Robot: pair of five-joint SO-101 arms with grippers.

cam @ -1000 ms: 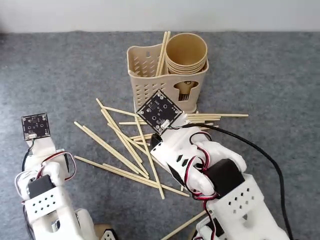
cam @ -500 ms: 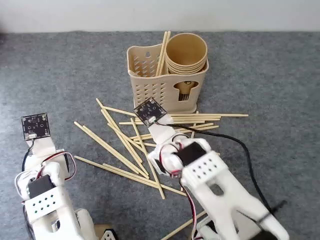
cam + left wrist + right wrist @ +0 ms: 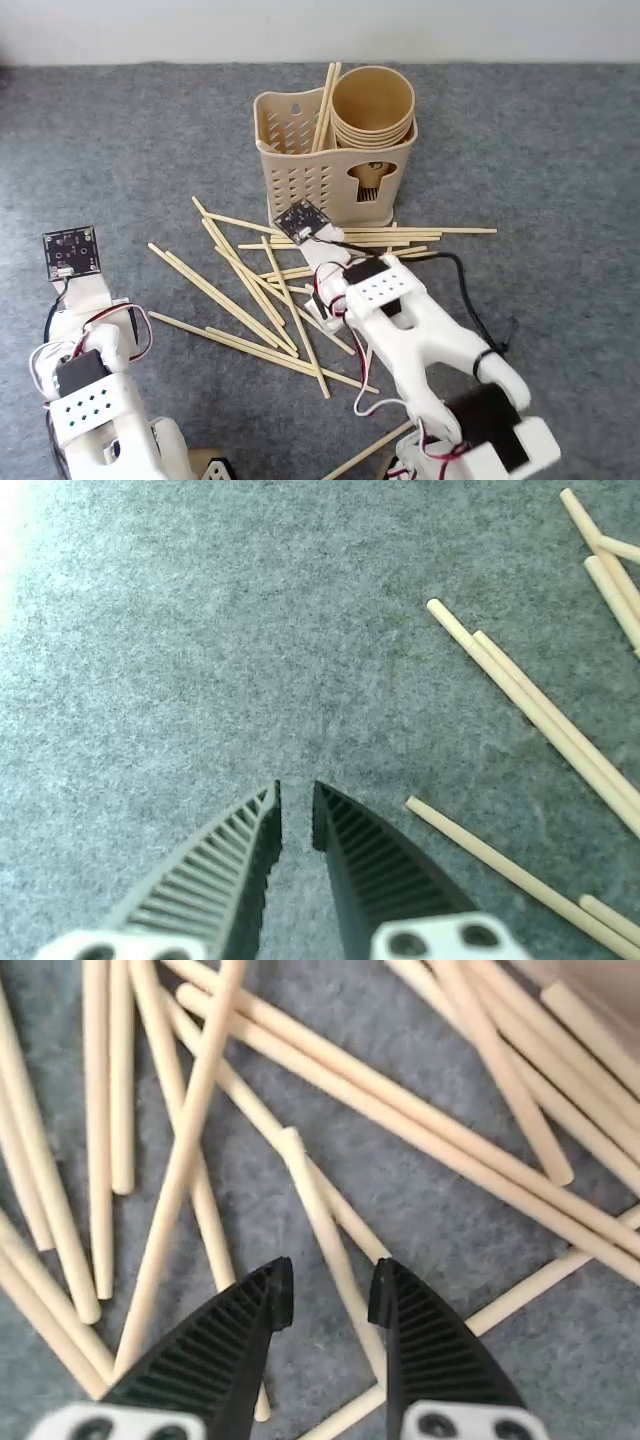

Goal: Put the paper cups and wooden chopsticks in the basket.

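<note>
Several wooden chopsticks (image 3: 250, 290) lie scattered on the grey carpet in front of the beige basket (image 3: 300, 170). A stack of paper cups (image 3: 372, 100) stands in the basket beside two upright chopsticks (image 3: 325, 105). My right arm (image 3: 400, 320) stretches over the pile. My right gripper (image 3: 330, 1295) is open just above the carpet, its tips on either side of one chopstick (image 3: 318, 1222). My left gripper (image 3: 297, 795) is shut on nothing over bare carpet, with chopstick ends (image 3: 520, 700) off to one side. My left arm (image 3: 85, 370) sits at the near left.
The carpet's far edge meets a pale wall behind the basket. A lone chopstick (image 3: 365, 455) lies near the right arm's base. Bare carpet spreads to the left and right of the pile.
My right arm has stretched forward and dropped low over the chopstick pile, its wrist now closer to the basket. My left arm has not moved.
</note>
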